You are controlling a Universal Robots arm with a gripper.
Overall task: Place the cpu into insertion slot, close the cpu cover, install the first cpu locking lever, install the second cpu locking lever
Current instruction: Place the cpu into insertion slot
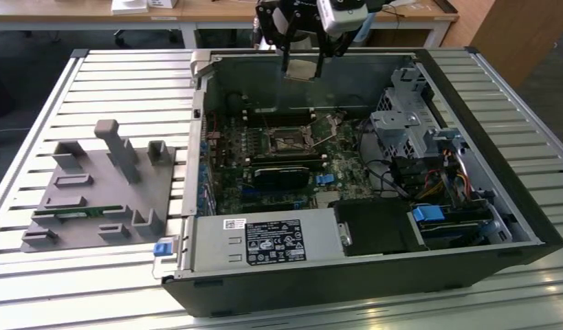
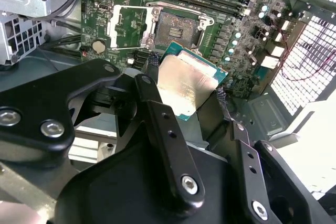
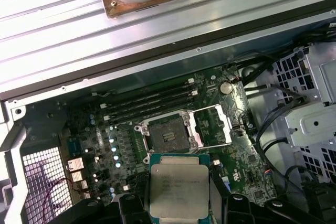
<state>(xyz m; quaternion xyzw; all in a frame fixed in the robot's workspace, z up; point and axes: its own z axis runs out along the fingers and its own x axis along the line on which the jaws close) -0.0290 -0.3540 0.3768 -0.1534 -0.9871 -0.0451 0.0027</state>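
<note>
Your gripper (image 2: 186, 80) is clamped on the cpu (image 3: 178, 190) — up over the mobo (image 3: 105, 140), near the insertion slot (image 3: 167, 136); cpu cover (image 2: 115, 24) open.

The cpu (image 2: 189, 90), dull grey top with a green edge, is clamped between the gripper (image 2: 186, 78) fingers. Beneath the gripper the insertion slot (image 2: 178, 27) lies bare, its cpu cover (image 2: 115, 27) swung open alongside.

Slatted aluminium worktable (image 1: 116, 82) — pale, evenly lit. Behind: light wooden desk (image 1: 217, 10) on white legs; wooden cabinet (image 1: 515, 31) at the exterior view's right; dark floor (image 1: 552, 89).
</note>
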